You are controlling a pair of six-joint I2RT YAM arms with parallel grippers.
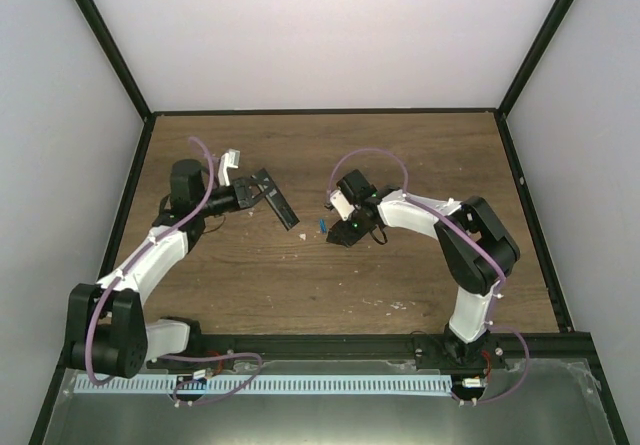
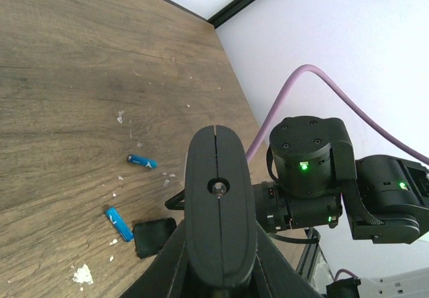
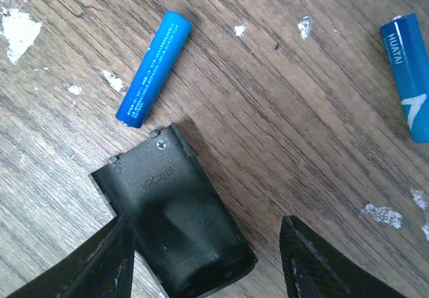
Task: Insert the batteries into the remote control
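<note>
Remote [image 2: 220, 211] clamped tight in the left claw [image 1: 252, 191], held above the tabletop [image 3: 268, 144]; right claw [image 3: 208, 248] hangs half open and empty over a black cover [image 3: 171, 194], two batteries [image 3: 153, 68] lying loose beside it.

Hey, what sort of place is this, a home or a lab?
Most likely a robot lab test cell, not a home. A wooden tabletop is boxed in by white panels on a black frame, and the left arm and right arm are bolted to a rail at its near edge.
</note>
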